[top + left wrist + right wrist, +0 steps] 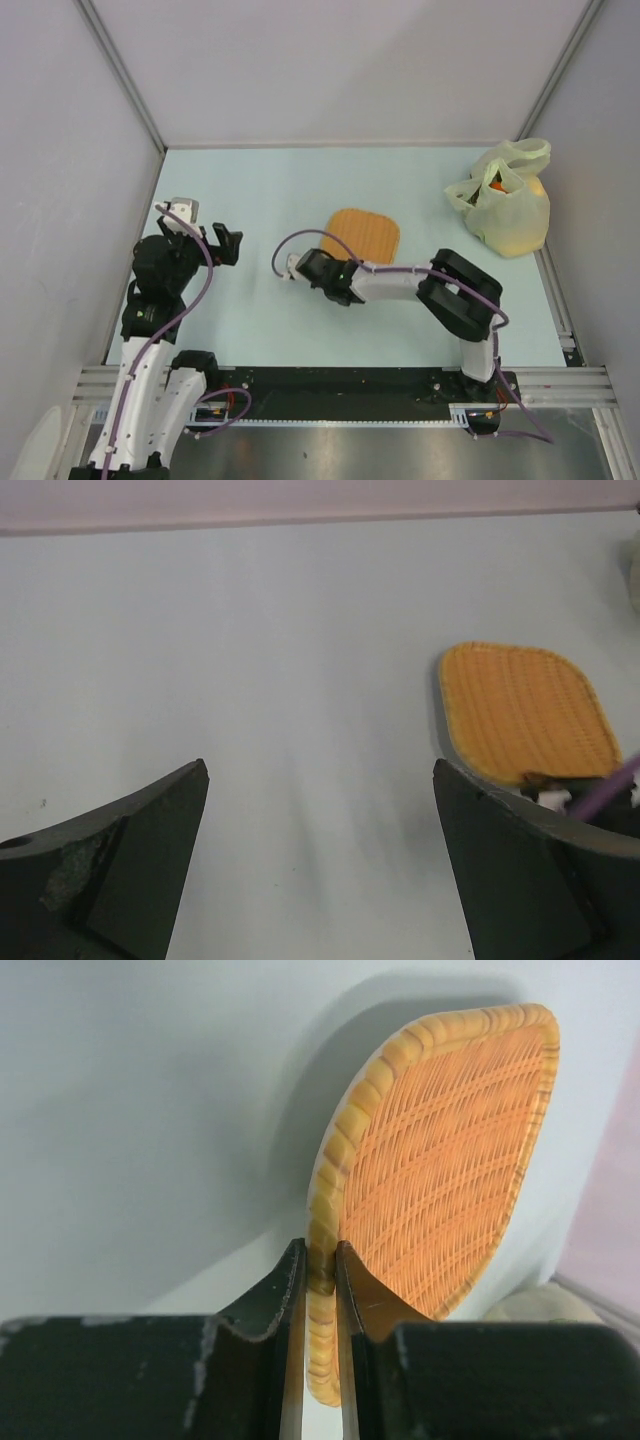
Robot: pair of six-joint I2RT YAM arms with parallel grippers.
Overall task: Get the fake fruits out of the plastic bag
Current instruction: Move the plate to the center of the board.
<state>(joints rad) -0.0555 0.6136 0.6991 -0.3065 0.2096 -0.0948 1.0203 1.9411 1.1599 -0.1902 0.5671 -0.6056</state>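
Bagged, all of them: fake fruits [497, 185], showing only as an orange glint at the mouth of the plastic bag [512, 215]. Slumped at two o'clock on the table [250, 190], near the far right corner, handles loose on top. Nothing taken out yet, to judge from the top view.

Well apart from the bag, toward the table's middle: the woven orange mat [365, 232]. Pinched at its near rim by the right gripper [333, 257], jaws closed on the braided edge, plainly seen from the right wrist. Held that way probably to shift it or set it as a landing spot for the fruit.

Out at nine o'clock: the left gripper [225, 245], jaws spread wide, holding nothing, free to steady the bag. Sensible next move: release the mat, reach toward two o'clock, part the handles.
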